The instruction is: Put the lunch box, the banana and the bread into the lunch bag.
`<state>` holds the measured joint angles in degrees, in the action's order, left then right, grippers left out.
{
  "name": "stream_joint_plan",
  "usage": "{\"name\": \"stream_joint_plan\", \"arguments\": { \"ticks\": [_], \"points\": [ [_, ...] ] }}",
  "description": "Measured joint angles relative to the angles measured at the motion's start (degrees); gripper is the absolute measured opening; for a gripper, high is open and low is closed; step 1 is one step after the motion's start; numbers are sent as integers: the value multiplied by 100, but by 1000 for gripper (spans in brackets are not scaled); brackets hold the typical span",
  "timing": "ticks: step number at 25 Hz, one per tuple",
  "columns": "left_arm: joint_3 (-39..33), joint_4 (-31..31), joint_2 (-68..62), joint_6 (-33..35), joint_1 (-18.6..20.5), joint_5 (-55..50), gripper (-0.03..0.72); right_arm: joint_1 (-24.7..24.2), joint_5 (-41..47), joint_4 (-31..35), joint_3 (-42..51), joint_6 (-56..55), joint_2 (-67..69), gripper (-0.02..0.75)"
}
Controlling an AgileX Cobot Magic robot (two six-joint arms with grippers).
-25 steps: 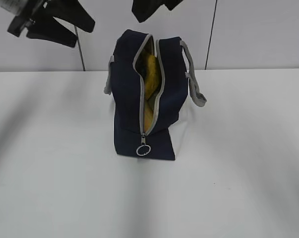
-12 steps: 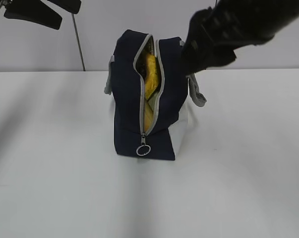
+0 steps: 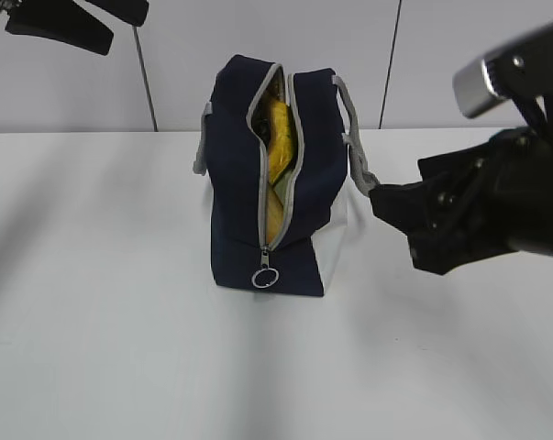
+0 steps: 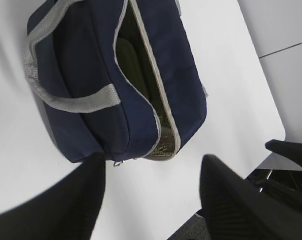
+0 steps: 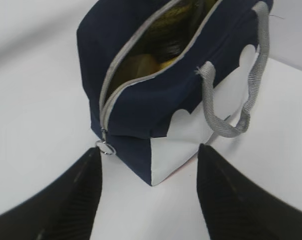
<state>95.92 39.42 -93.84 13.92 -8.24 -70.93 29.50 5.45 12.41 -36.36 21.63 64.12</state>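
The lunch bag is standing upright on the white worktop, zipper strip facing up and open along most of its length. The zipper pull ring is hanging at the near end of the bag. Grey handles are drooping down both sides.

Through the opening, the banana is showing as a yellow shape lying lengthwise inside the bag. In the left wrist view a dark greenish rounded item is sitting inside the bag; this looks like the lunch box lid, but I cannot tell for certain. The bread cannot be picked out in any view.

The left claw is hanging high above the bag, fingers spread wide, gripping nothing. In the exterior view it is sitting at the top left corner, well apart from the bag.

The right claw is hovering at bag height beside the bag's white side panel, fingers spread wide, empty. In the exterior view it is sitting right of the bag, near the right handle, not touching it.
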Motion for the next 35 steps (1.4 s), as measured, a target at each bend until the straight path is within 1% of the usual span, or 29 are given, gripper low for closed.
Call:
{"name": "stream_joint_plan", "arguments": {
  "ticks": [4, 7, 11, 15, 18, 23, 26, 31, 35],
  "points": [
    [0, -42, 0, 0, 0, 0, 420, 0, -1585, 120, 936, -50, -9, 442],
    [0, -47, 0, 0, 0, 0, 414, 0, -2410, 128, 1374, -108, 22, 442],
    [0, -88, 0, 0, 0, 0, 414, 0, -2803, -4, 1495, -119, 268, 442],
    [0, -229, 0, 0, 0, 0, 407, 0, -3287, -314, 1495, -130, 687, 442],
    [0, -361, -13, 0, 0, -2, 403, 0, -3641, -755, 1495, -418, 1101, 442],
    [0, -560, -17, 0, 0, -9, 398, 0, -4344, -2095, 1495, -1322, 1952, 442],
    [0, -576, -17, 0, 0, -13, 396, 0, -5011, -2662, 1495, -1685, 2542, 442],
    [0, -581, -17, 0, 0, -13, 392, 0, -5808, -2965, 1459, -1861, 3425, 442],
    [0, -581, -17, 0, 0, -13, 392, 0, -5967, -3107, 1245, -1895, 3905, 442]
  ]
}}
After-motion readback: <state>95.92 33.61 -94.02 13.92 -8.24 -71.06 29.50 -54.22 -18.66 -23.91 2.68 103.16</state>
